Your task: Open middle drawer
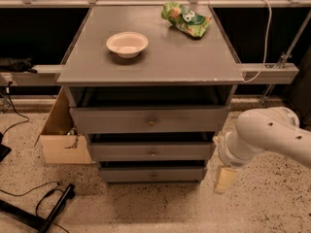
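The grey cabinet (150, 57) has three drawers with small round knobs. The middle drawer (121, 152) is the second one down, with its knob (152, 153) at the centre of its front. The top drawer (112, 120) sits above it and the lowest drawer (126, 174) below it. My white arm (262, 135) reaches in from the right. My gripper (224, 179) hangs low beside the cabinet's right edge, about level with the lowest drawer, and touches nothing.
A white bowl (127, 43) and a green snack bag (186, 18) lie on the cabinet top. An open cardboard box (60, 142) stands against the cabinet's left side. Cables and a black bar (51, 210) lie on the speckled floor at the left. A grey rail (269, 74) runs at the right.
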### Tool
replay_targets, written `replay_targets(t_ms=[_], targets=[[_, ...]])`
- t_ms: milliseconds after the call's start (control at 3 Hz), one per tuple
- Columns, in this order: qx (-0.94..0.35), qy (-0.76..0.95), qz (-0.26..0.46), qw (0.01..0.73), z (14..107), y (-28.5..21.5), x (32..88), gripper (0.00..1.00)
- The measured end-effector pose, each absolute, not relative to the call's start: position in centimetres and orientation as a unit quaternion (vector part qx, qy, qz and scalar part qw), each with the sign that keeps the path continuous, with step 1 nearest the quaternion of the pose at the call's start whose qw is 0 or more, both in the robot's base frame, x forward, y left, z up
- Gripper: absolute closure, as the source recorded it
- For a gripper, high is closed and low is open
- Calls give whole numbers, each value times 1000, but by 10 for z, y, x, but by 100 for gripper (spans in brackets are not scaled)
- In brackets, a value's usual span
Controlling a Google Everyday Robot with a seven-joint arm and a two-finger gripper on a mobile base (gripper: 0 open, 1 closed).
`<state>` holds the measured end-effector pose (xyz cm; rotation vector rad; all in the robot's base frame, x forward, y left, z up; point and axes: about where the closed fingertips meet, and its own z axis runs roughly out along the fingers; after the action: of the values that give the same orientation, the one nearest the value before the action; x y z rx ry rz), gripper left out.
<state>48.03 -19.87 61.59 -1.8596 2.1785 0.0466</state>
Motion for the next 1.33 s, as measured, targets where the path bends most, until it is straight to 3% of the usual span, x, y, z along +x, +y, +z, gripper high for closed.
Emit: replay_targets(t_ms=[1333], targets=[[-694,713,-8,101,441,-132,575,0]])
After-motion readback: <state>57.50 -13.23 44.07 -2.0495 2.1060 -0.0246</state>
